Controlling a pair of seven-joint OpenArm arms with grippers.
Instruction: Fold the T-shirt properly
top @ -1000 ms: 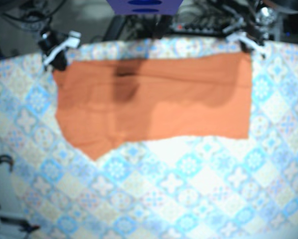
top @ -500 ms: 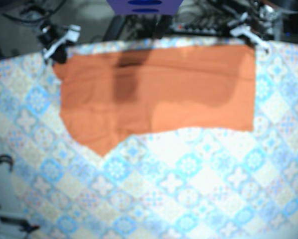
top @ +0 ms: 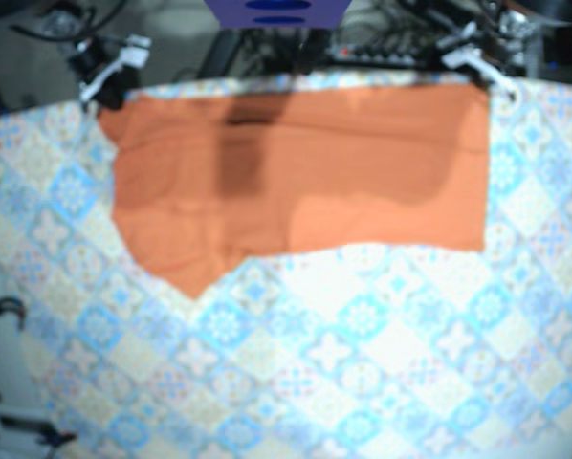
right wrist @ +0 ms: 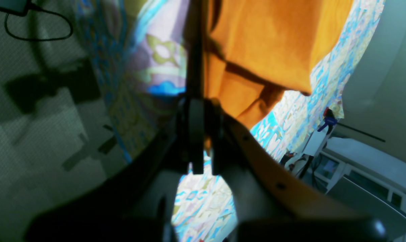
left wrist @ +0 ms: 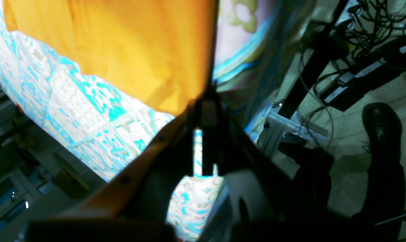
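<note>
While both claws [left wrist: 207, 101] [right wrist: 196, 101] grip, the T-shirt [top: 296, 182] shifted back.

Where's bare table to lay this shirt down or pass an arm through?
Free: the whole near half of the tablecloth, below the hem of the T-shirt, and a strip along the view's right edge. Crowded: the far edge, where the left tool and right tool pinch the shirt's corners.

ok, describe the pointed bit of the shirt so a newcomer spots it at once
On the blue patterned tablecloth, an orange T-shirt lies spread along the base view's top edge. Follow its lower hem leftward in that view, to where the pointed flap dips down. The rest of the hem runs nearly straight; only this part ends in a tip.
</note>
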